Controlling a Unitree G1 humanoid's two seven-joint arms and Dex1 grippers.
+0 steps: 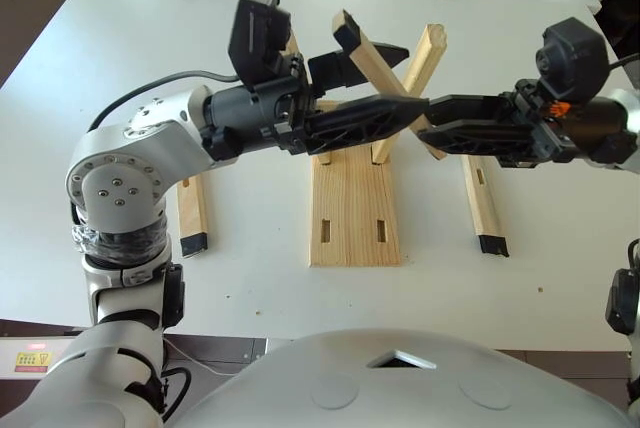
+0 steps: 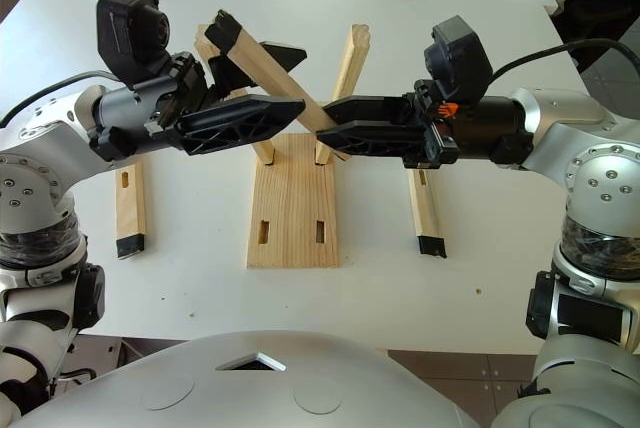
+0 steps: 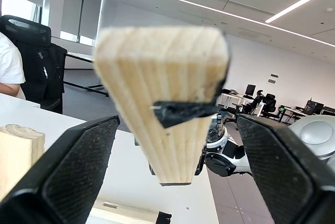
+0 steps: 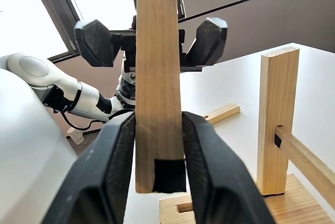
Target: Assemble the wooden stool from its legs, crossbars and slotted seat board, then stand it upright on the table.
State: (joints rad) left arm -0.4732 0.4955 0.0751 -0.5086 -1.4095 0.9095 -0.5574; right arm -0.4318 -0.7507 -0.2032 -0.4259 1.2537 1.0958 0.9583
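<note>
Early going, by my judgement: the seat board (image 1: 355,218) lies flat on the table (image 1: 100,98); 2 upright legs stand at its far end, a crossbar (image 4: 303,156) pegged in; 2 spare legs (image 1: 192,210) lie beside it. The right gripper (image 4: 159,130) clamps a tilted pale-wood leg (image 2: 262,63), black-tipped, above the board; the left gripper (image 2: 300,76) gapes around its upper end.

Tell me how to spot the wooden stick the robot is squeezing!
Find the flat seat board in the middle of the white table; three legs rise crossed over its far end. The squeezed leg leans toward the robot's left, clamped low down by the right fingers. Of the three, only it has a black tip on top; the other standing legs end in bare wood.
</note>
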